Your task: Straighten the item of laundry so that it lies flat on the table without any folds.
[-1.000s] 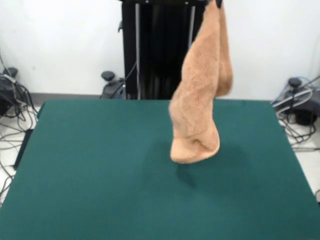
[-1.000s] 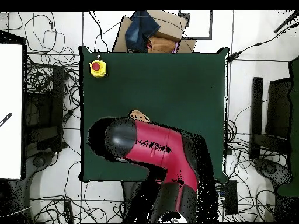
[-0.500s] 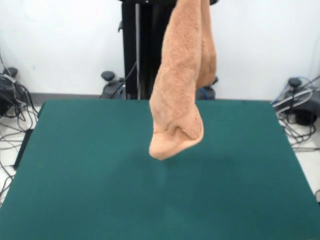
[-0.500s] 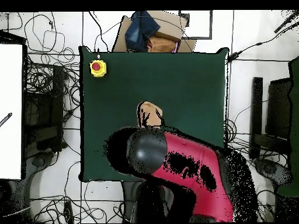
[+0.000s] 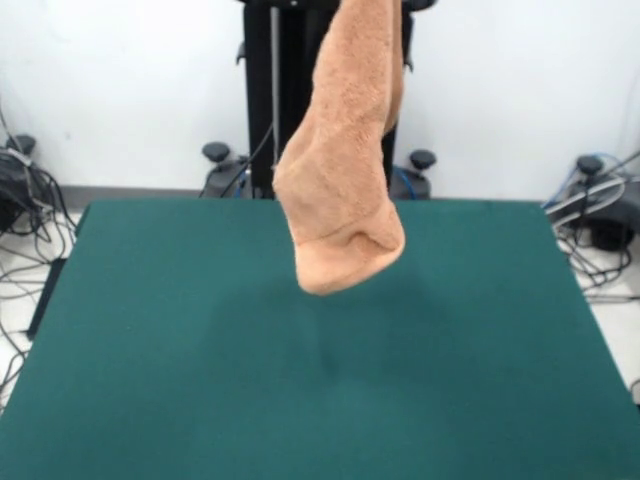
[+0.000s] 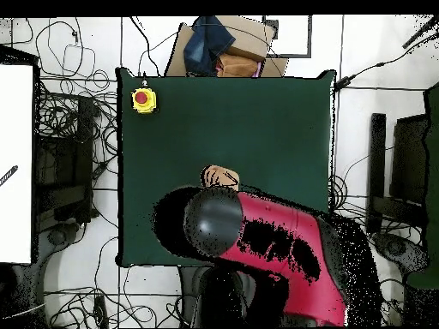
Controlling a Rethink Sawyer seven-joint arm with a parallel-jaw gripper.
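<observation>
A: Where is the towel (image 5: pixel 343 190)?

B: It hangs in the air above the table (image 5: pixel 150 330), gathered into a long, narrow bundle. Its top runs out of the front view at the upper edge, and its rounded lower end hangs clear of the green top, above the middle and toward the far edge. A faint shadow lies on the table below it.

A: Is any of it lying flat?

B: None that I can see. The cloth is doubled on itself, with a curled fold at the bottom end.

A: And the gripper, spread or pressed together?

B: Pressed together on the towel, which it holds up. In the overhead view, just past the dark round end of the red and black arm (image 6: pixel 257 240), only a small peach patch of towel (image 6: pixel 219 176) shows.

A: Where does the arm sit over the table?

B: In the overhead view it reaches in from the bottom edge, over the lower half of the table (image 6: pixel 274 120).

A: Anything else on the table?

B: A yellow box with a red button (image 6: pixel 143 99), close to the upper left corner in the overhead view, well apart from the towel
</observation>
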